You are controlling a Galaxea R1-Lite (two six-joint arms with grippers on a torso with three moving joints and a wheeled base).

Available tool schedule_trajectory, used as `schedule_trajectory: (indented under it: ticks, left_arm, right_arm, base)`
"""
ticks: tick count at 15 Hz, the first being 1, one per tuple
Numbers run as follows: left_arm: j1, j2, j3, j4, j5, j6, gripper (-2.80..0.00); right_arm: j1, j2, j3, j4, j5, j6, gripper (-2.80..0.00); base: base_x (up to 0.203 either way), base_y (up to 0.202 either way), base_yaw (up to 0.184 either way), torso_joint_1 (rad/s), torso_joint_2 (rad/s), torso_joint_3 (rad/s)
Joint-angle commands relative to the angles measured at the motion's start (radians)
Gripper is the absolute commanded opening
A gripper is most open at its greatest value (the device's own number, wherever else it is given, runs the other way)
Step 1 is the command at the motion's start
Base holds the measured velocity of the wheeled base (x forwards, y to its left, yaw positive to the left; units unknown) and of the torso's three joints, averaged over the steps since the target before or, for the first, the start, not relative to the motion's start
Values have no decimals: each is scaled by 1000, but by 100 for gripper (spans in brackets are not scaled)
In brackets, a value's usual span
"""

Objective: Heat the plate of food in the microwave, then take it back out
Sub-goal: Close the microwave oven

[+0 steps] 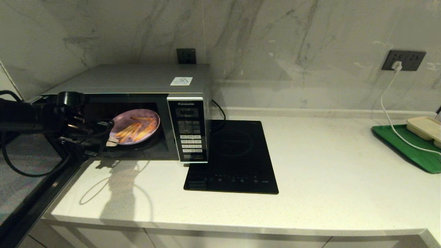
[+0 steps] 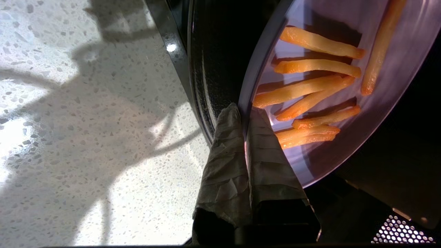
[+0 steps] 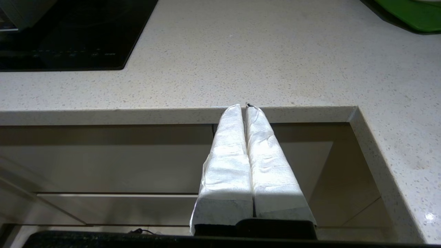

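The silver Panasonic microwave [image 1: 137,81] stands at the counter's left with its door [image 1: 31,179] swung open toward me. Inside its lit cavity is the lilac plate of food [image 1: 137,125], carrying orange-yellow fries [image 2: 311,88]. My left gripper [image 1: 111,139] reaches in from the left and is shut on the plate's near rim [image 2: 245,113], one taped finger above it and one below. The plate looks tilted over the dark turntable. My right gripper [image 3: 244,107] is shut on nothing, parked below the counter's front edge, out of the head view.
A flat black induction hob [image 1: 237,158] lies right beside the microwave. A green board [image 1: 410,148] with a beige compartment tray [image 1: 425,126] sits at the far right, with a white cable [image 1: 387,103] running to a wall socket. Pale speckled counter [image 1: 327,165] spreads between.
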Motion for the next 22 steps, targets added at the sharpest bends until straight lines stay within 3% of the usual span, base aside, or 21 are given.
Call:
schedule_trajectory:
  ticks: [1,18,19,22]
  left_arm:
    - [0,4,0,0,-2,-6,-280]
    - [0,36,11,-26,-2,-8,-280]
    - [-1,29,11,-27,-2,-6,0]
    - [-1,-11,12,-26,-3,-7,0]
  right_arm:
    - [0,1,0,1,0,1,-280]
    - [0,1,0,1,0,1,-280]
    - [0,1,0,1,0,-1,-280]
    - [0,1,0,1,0,1,-280]
  base:
    - [0,0,0,0,0,0]
    - [0,0,0,0,0,0]
    - [0,0,0,0,0,0]
    - [0,0,0,0,0,0]
